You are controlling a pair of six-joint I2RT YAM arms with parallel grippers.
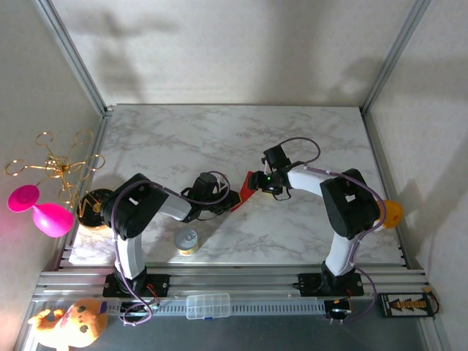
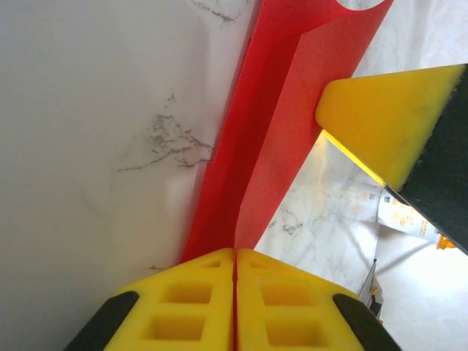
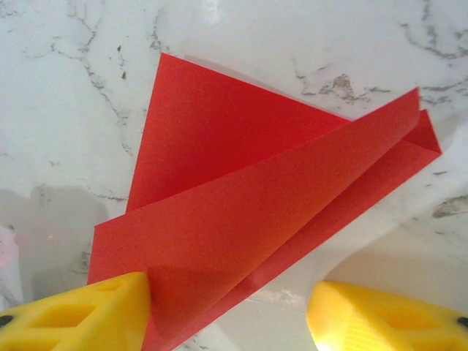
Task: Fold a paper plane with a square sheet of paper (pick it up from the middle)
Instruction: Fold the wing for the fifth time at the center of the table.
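Two grippers on the square sheet of paper, creased into a long red wedge near the middle of the desk: left gripper fingers pressed together, pinching one end, likely as an anchor; right gripper fingers spread either side of a loose flap, probably lining up the next fold. Long axis straight out from the left fingers toward the right gripper; sharp corner aimed rightward in the right wrist view.

Place: a robotics lab test cell
Enclosure: white panels on aluminium posts around a marble-look table
Rig: left arm and right arm bolted to an aluminium rail, cables exposed
Props: clear parts box, plush toy, pink balloon toy at the edges
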